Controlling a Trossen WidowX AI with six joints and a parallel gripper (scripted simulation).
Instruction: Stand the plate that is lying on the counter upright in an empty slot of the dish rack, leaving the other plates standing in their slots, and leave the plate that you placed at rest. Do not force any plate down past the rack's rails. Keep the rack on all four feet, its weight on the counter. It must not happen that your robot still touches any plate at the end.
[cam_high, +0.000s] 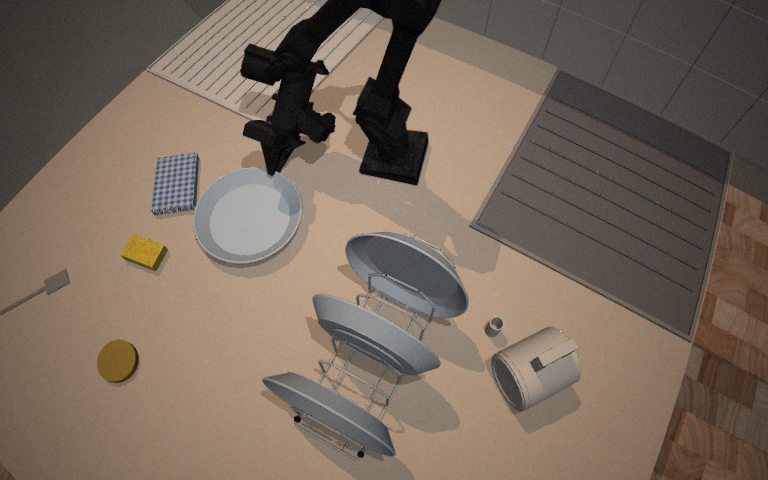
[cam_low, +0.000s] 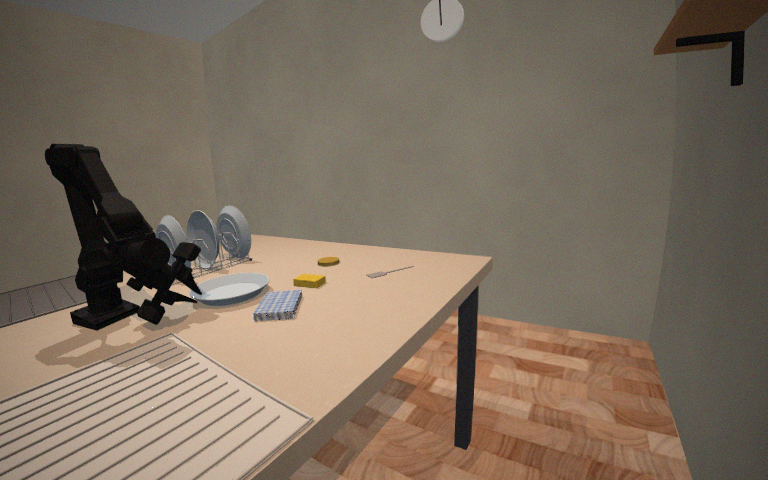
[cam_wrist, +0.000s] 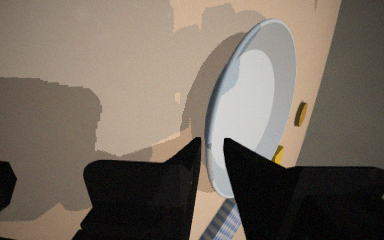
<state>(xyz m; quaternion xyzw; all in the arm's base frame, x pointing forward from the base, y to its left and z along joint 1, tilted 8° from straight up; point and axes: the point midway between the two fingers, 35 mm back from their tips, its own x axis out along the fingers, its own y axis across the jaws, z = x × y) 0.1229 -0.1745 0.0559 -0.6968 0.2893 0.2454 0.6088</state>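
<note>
The pale blue plate (cam_high: 247, 215) lies flat on the counter, left of the arm's base; it also shows in the side view (cam_low: 232, 287) and the wrist view (cam_wrist: 250, 100). My gripper (cam_high: 272, 169) is low at the plate's far rim, with its fingers a narrow gap apart. In the wrist view the fingertips straddle the rim with some space left, so they are not clamped on it. The wire dish rack (cam_high: 368, 352) stands on the counter with three plates upright in it (cam_high: 406, 273) (cam_high: 375, 332) (cam_high: 328, 413), and open slots between them.
A checked cloth (cam_high: 175, 182), a yellow sponge (cam_high: 143, 251), a yellow disc (cam_high: 117, 360) and a spatula (cam_high: 36, 292) lie left of the plate. A tipped canister (cam_high: 535, 367) and a small cup (cam_high: 495, 324) are right of the rack. A grey ribbed mat (cam_high: 611, 198) lies at the right.
</note>
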